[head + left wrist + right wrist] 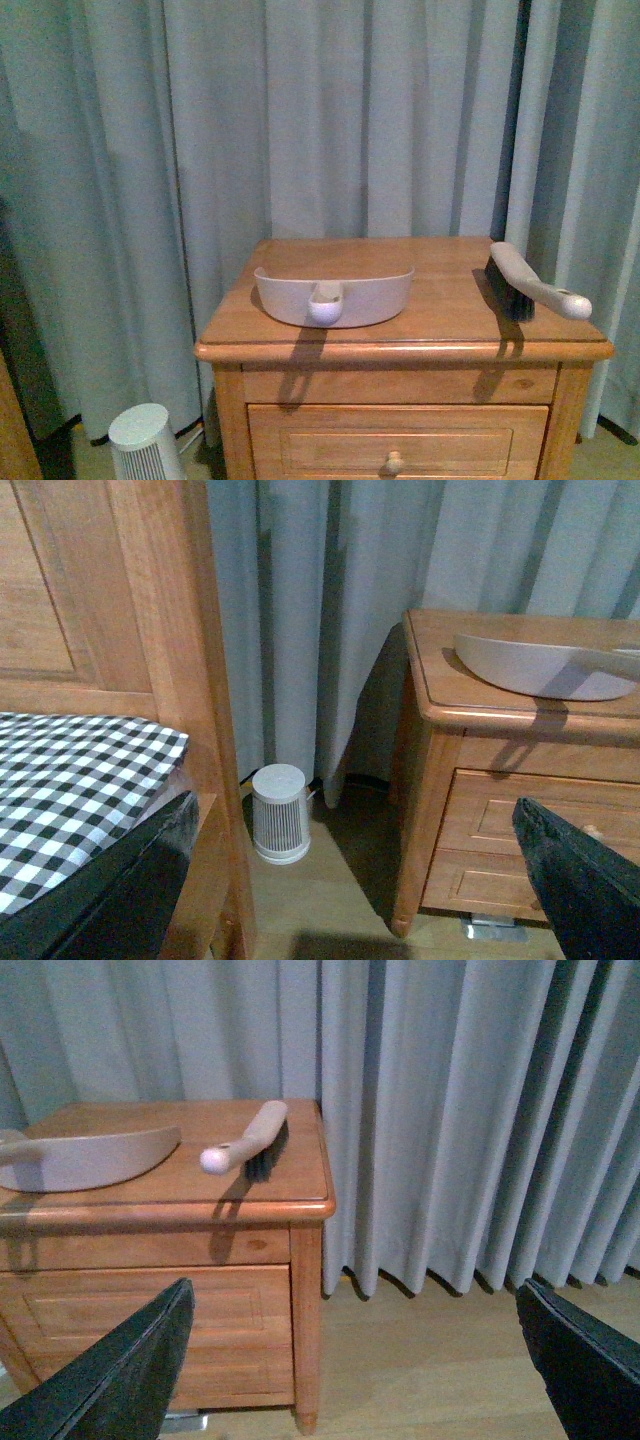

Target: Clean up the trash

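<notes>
The crumpled white tissue wad is out of view in every frame. A pinkish dustpan (335, 295) sits on the wooden nightstand (440, 270), handle toward me. It also shows in the left wrist view (540, 665) and the right wrist view (90, 1158). A hand brush (535, 283) lies at the nightstand's right edge, also in the right wrist view (250, 1140). My left gripper (352, 820) is open and empty, low beside the nightstand's left side. My right gripper (355, 1295) is open and empty, low off the nightstand's right side. Neither arm shows in the front view.
A small white ribbed cylinder (278, 812) stands on the floor left of the nightstand, also in the front view (145, 440). A wooden bed frame (100, 610) with black-and-white checked bedding (70, 780) is at the left. Grey curtains (330, 110) hang behind.
</notes>
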Tool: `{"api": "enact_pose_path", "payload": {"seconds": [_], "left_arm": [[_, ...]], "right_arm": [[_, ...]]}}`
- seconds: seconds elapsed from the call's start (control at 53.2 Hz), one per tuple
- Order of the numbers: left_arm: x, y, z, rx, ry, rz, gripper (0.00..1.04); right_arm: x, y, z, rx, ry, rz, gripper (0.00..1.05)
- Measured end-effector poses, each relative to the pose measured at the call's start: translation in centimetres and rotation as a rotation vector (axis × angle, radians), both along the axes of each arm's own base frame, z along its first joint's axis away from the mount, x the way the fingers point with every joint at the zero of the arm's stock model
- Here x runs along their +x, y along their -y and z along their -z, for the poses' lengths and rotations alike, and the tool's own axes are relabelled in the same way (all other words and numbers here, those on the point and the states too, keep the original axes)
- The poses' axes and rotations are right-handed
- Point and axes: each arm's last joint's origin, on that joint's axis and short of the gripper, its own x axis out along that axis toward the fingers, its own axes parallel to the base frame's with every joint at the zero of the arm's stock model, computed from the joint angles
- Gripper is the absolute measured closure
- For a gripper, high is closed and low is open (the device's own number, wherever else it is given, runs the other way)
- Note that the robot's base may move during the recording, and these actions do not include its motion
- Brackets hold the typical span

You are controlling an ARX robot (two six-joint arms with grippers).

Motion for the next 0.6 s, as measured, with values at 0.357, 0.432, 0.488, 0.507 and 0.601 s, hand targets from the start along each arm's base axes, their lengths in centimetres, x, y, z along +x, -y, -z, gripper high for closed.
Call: {"api": "enact_pose_path", "payload": {"seconds": [0.357, 0.432, 0.488, 0.507, 0.601], "left_arm": [[0.3, 0.0, 0.0, -0.085, -0.142, 0.110, 0.08], [1.4, 0.2, -1.2, -0.122, -0.217, 0.147, 0.08], [2.5, 0.4, -2.9, -0.136, -0.246, 0.159, 0.08], [3.0, 0.5, -3.6, -0.136, -0.250, 0.162, 0.08], [6.1, 1.5, -7.5, -0.088, -0.276, 0.181, 0.08]], "right_arm": [[0.0, 0.0, 0.0, 0.000, 0.000, 0.000, 0.07], [0.0, 0.0, 0.0, 0.000, 0.000, 0.000, 0.07], [0.0, 0.0, 0.0, 0.000, 0.000, 0.000, 0.07], [0.0, 0.0, 0.0, 0.000, 0.000, 0.000, 0.07], [0.0, 0.0, 0.0, 0.000, 0.000, 0.000, 0.07]]}}
